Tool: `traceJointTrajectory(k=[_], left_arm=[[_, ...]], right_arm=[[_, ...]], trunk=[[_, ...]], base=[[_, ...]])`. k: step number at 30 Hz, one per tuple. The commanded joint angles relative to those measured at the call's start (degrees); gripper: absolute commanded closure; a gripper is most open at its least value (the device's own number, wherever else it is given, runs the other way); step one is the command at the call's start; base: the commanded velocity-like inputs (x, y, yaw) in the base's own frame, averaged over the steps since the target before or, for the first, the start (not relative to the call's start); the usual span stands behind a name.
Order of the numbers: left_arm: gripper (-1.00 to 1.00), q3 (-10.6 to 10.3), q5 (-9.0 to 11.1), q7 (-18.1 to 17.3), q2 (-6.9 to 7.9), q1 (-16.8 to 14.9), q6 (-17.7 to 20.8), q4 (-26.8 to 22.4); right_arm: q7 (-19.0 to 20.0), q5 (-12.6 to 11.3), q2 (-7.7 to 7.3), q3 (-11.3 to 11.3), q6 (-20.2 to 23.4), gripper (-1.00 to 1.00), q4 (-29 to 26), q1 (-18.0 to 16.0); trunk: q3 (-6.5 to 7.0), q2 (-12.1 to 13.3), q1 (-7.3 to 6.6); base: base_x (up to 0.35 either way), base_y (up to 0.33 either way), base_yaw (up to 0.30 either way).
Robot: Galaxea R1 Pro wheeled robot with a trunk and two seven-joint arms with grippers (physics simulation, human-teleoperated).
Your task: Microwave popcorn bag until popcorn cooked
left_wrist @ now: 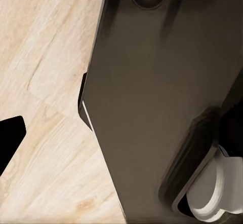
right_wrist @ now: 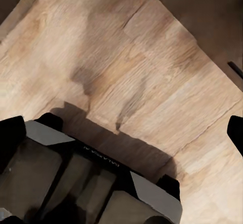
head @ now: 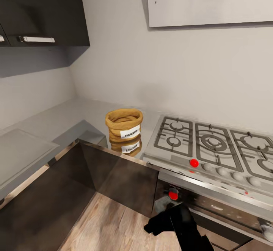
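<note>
The popcorn bag (head: pixel 124 124), a squat tan burlap sack with a white label, stands upright on the glossy grey countertop (head: pixel 68 118) near its front edge, just left of the hob. Its inside is partly visible. The microwave is out of view. My left gripper (left_wrist: pixel 121 138) points down at the wooden floor and my own dark base, with one black fingertip (left_wrist: pixel 11 139) at the picture's edge. My right gripper (right_wrist: pixel 121 138) is open over the floor, its fingertips (right_wrist: pixel 11 135) far apart with nothing between them. Both hang low, far below the bag.
A steel gas hob (head: pixel 212 145) with grates lies right of the bag, above a built-in oven (head: pixel 212 205). Dark cabinet fronts (head: pixel 121 179) run under the worktop, and a dark wall cabinet (head: pixel 41 12) hangs at upper left. A black arm part (head: pixel 174 220) shows low in front.
</note>
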Motion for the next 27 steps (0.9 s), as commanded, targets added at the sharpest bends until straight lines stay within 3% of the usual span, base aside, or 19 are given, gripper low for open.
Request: traceJointTrajectory(k=[1, 5, 8, 10, 14, 18, 20, 23, 27], left_arm=[[-1.0, -0.02, 0.2, 0.15, 0.0, -0.01, 0.04, -0.03], [-1.0, 0.0, 0.19, 0.15, -0.01, -0.01, 0.16, -0.13], [-1.0, 0.0, 0.19, 0.15, -0.02, -0.01, 0.17, -0.15], [-1.0, 0.0, 0.19, 0.15, -0.03, -0.01, 0.2, -0.15], [-1.0, 0.0, 0.19, 0.15, -0.03, -0.01, 0.23, -0.15], [-1.0, -0.01, 0.19, 0.15, -0.03, -0.01, 0.25, -0.15], [-1.0, -0.01, 0.19, 0.15, -0.03, -0.01, 0.25, -0.15], [-1.0, -0.02, 0.19, 0.15, -0.03, -0.01, 0.25, -0.15], [-1.0, -0.03, 0.19, 0.15, -0.03, -0.01, 0.25, -0.15]], right_arm=[[2.7, 0.66, 0.01, 0.1, 0.16, -1.0, -0.22, -2.13], [8.0, 0.57, 0.01, 0.88, 0.16, -1.0, -0.56, -9.35], [10.19, 0.56, 0.01, 4.05, 0.16, -1.0, -0.7, -15.19], [10.59, 0.26, 0.01, 4.86, 0.16, -1.0, -0.69, -19.4], [10.66, -3.2, 0.01, 5.14, 0.16, -1.0, -0.25, -27.85], [9.9, -3.91, 0.01, 4.79, 0.16, -1.0, 3.42, -36.93], [7.81, -3.92, 0.01, 1.45, 0.16, -1.0, 10.87, -44.49], [4.44, -3.89, 0.01, -2.33, 0.16, -1.0, 18.49, -52.4], [-7.88, -3.84, 0.01, -6.79, 0.16, -1.0, 22.83, -61.8]], trunk=[[-0.06, -0.04, 0.0], [-0.06, -0.04, 0.0], [-0.06, -0.04, 0.0], [-0.06, -0.04, 0.0], [-0.06, -0.04, 0.0], [-0.06, -0.04, 0.0], [-0.06, -0.04, 0.0], [-0.06, -0.04, 0.0], [-0.06, -0.04, 0.0]], base=[[0.0, 0.0, 0.0], [0.0, 0.0, 0.0], [0.0, 0.0, 0.0], [0.0, 0.0, 0.0], [0.0, 0.0, 0.0], [0.0, 0.0, 0.0], [0.0, 0.0, 0.0], [0.0, 0.0, 0.0], [0.0, 0.0, 0.0]])
